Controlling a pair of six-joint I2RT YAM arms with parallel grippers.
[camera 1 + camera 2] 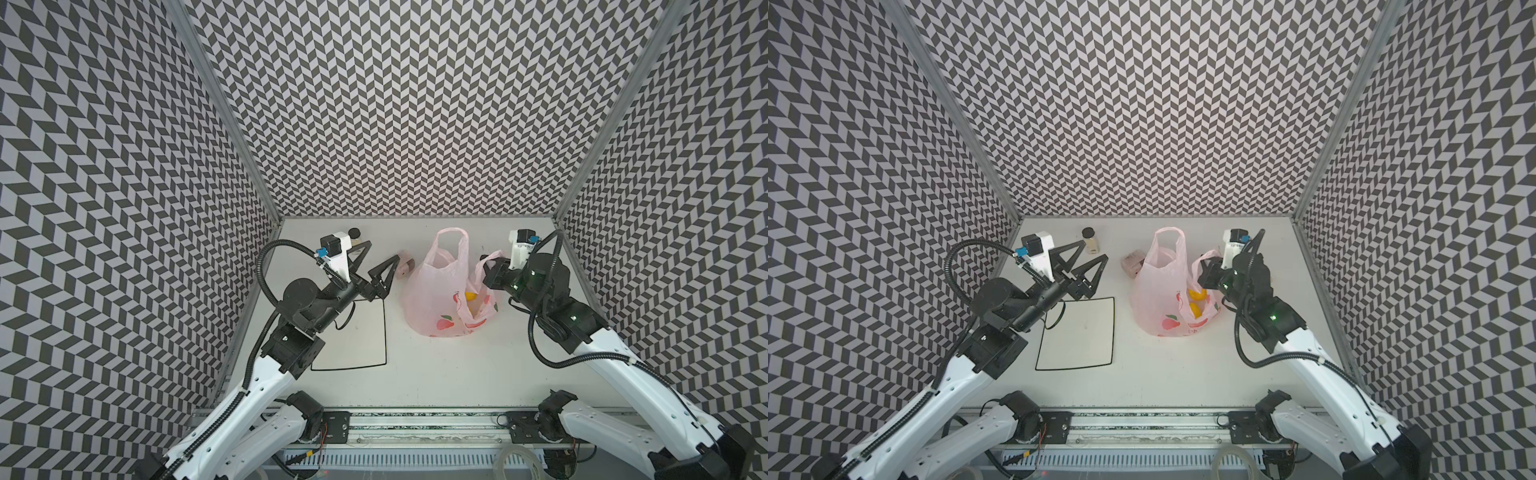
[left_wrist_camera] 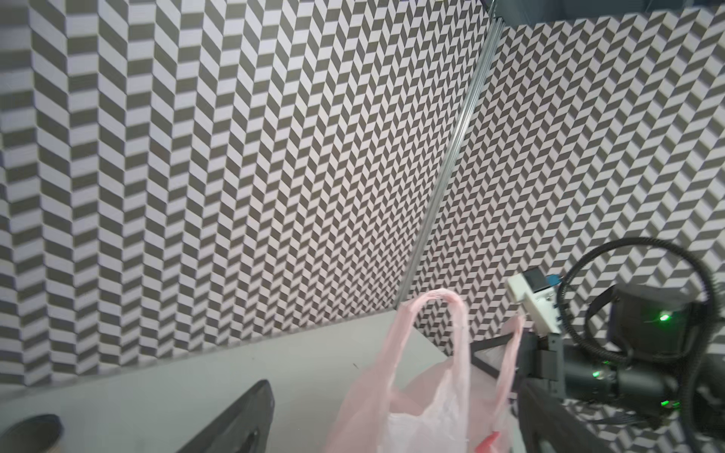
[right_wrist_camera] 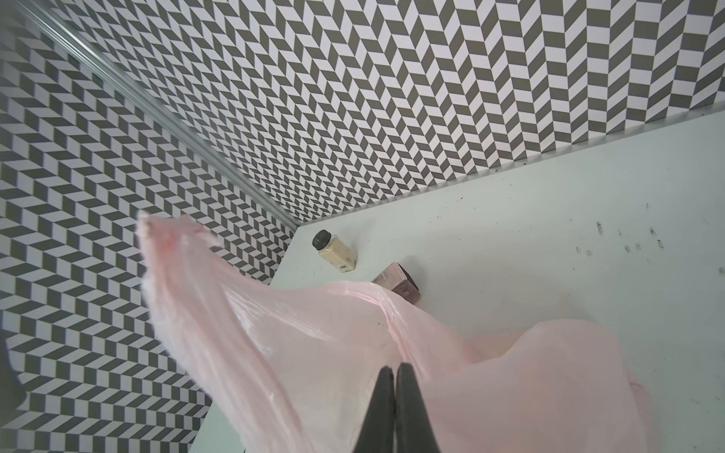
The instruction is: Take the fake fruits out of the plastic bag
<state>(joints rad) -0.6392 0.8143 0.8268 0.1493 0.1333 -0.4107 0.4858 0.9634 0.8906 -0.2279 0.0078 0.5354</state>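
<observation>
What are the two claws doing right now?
Left gripper: open, holding nothing.
Right gripper: closed on the plastic bag by its handle.

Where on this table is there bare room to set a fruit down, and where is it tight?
Free: the square plate, bare, and the wide near strip of table between plate, plastic bag and front rail. Crowded: the far side, where bottle, brown box and the bag's handles cluster.
</observation>
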